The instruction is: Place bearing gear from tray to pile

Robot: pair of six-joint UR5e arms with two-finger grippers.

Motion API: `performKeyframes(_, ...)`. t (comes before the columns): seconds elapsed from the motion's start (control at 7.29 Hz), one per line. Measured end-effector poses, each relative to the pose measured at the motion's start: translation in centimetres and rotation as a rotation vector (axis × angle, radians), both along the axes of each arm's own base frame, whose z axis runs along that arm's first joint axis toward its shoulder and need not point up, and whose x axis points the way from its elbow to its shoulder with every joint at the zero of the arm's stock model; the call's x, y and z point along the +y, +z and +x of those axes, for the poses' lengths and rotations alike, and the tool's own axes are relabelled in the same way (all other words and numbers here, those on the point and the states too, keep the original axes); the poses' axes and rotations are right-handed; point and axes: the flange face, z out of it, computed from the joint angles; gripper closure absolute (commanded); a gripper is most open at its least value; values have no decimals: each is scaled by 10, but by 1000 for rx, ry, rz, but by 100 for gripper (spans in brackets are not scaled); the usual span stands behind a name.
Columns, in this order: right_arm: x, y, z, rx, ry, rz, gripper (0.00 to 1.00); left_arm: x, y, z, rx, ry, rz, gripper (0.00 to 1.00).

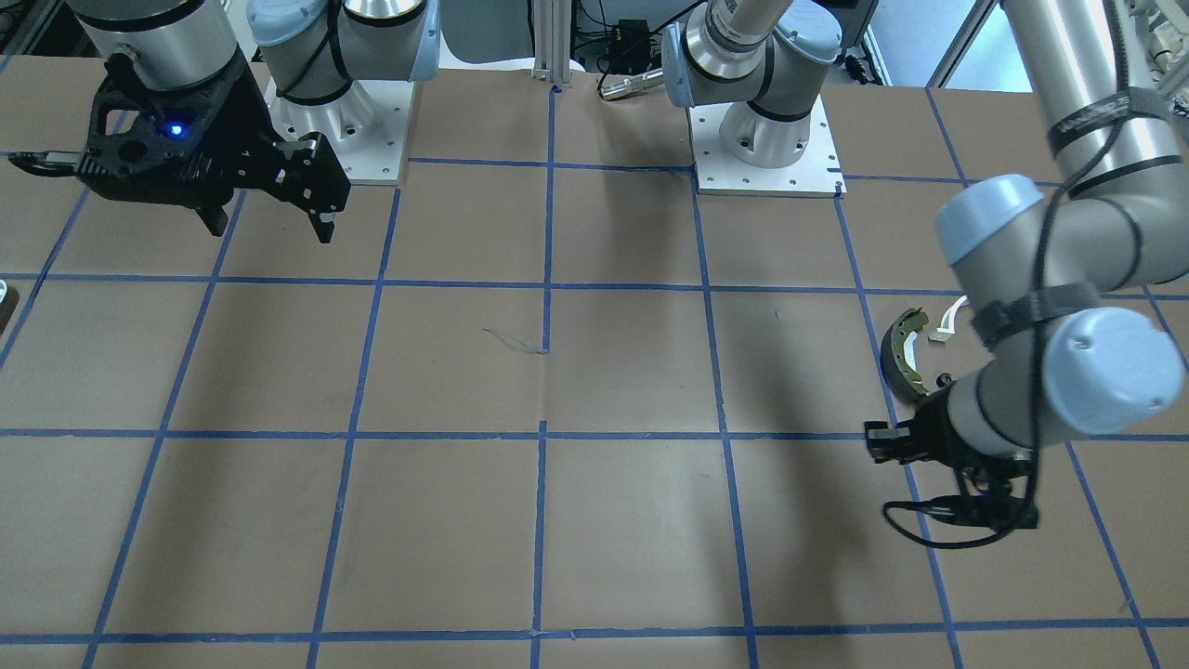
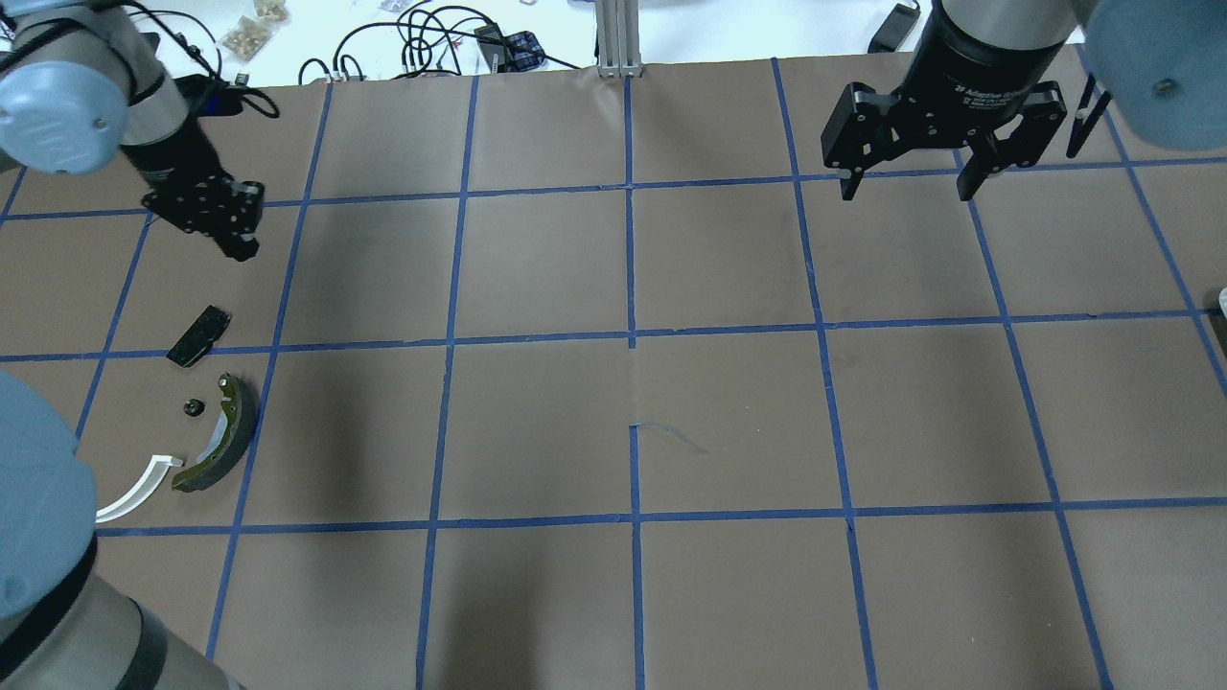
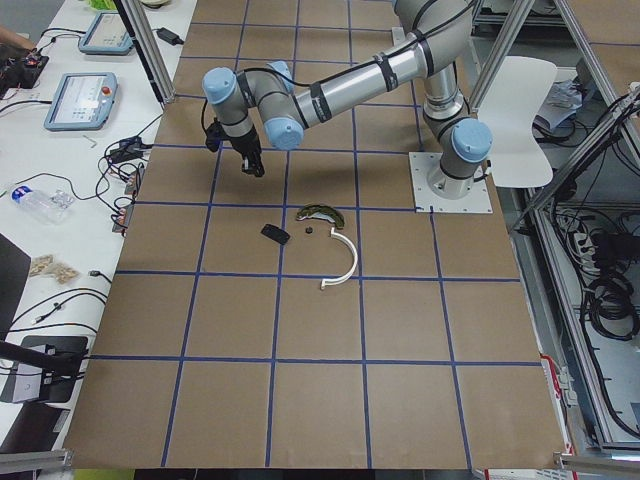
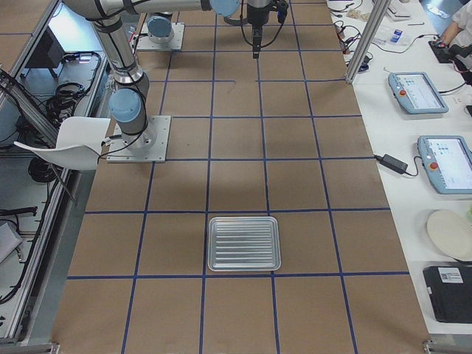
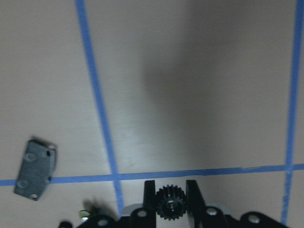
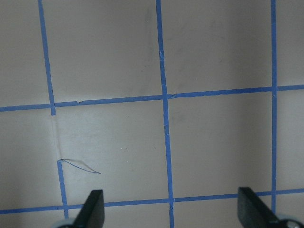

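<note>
**Operator:** State of the left gripper [image 2: 238, 240]?

**Technician:** Clenched on the gear [image 5: 166, 203]. In the wrist view the small black toothed wheel sits squarely between the two fingers [image 5: 150, 194]. Its teeth meet both inner faces, and it is held above the table [image 2: 729, 422].

**Operator:** Where does the pile lie relative to those jaws?

**Technician:** On the paper, lower than the jaws and on their robot-facing side, not directly beneath them.
- The pad [image 2: 198, 335] is nearest. It lies flat, off to the jaws' left in the wrist view.
- Farther from the jaws come a small round piece [image 2: 193, 407], the shoe [image 2: 225, 436] and the white arch [image 2: 139, 489].
- The ends of the shoe and arch come close together. Whether they touch cannot be told.

**Operator:** State of the right gripper [image 2: 906, 192]?

**Technician:** Released. The jaws stand wide apart, with only paper and blue tape lines [image 6: 164, 118] showing between them.

**Operator:** And the tray [image 4: 244, 219]?

**Technician:** A ribbed metal tray, flat on the table. It is well apart from both sets of jaws, out beyond the right gripper's outer side.
</note>
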Motion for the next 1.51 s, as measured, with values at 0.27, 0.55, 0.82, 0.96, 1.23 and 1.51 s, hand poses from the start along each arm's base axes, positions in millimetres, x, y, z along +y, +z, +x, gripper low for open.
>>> performKeyframes(0.27, 0, 0, 0, 0, 0, 0, 0, 34, -17, 90, 31, 25, 39, 100)
performKeyframes(0.55, 0, 0, 0, -1, -1, 1, 0, 68, -38, 148, 54, 59, 81, 100)
performKeyframes(0.82, 0, 0, 0, 0, 0, 0, 0, 93, -62, 177, 88, 92, 118, 100)
performKeyframes(0.96, 1, 1, 0, 0, 0, 0, 0, 102, -74, 180, 106, 101, 137, 100)
performKeyframes(1.23, 0, 0, 0, 0, 0, 0, 0, 115, -100, 169, 148, 114, 177, 75)
performKeyframes(1.51, 1, 0, 0, 0, 0, 1, 0, 121, -113, 160, 168, 115, 196, 10)
